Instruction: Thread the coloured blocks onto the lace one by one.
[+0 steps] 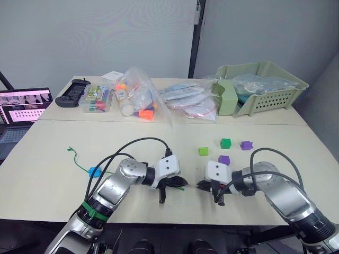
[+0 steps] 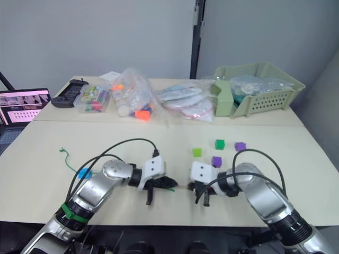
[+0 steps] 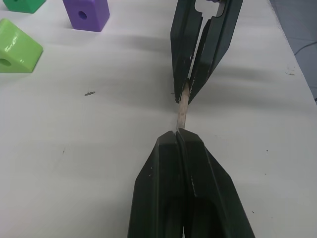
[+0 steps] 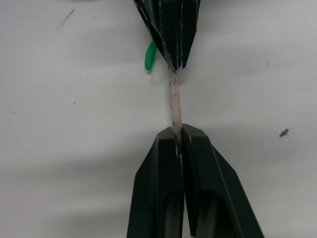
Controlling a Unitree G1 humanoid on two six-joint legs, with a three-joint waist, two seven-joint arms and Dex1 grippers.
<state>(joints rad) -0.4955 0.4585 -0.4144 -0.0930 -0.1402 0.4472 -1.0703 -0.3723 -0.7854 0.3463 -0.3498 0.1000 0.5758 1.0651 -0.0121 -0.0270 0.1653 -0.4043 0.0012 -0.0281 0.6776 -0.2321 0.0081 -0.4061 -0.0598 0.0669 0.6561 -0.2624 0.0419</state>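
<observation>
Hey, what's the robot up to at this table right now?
It is threading blocks onto a green lace. Both grippers are pinched on the lace's stiff pale tip low over the table: the left gripper on one end, the right gripper on the other, as in a handover. A blue block sits on the cord by the left arm. The light green block, dark green block and two purple blocks wait loose.

Bright even overhead light; soft shadows; wrist views sharp, slight glare.
</observation>
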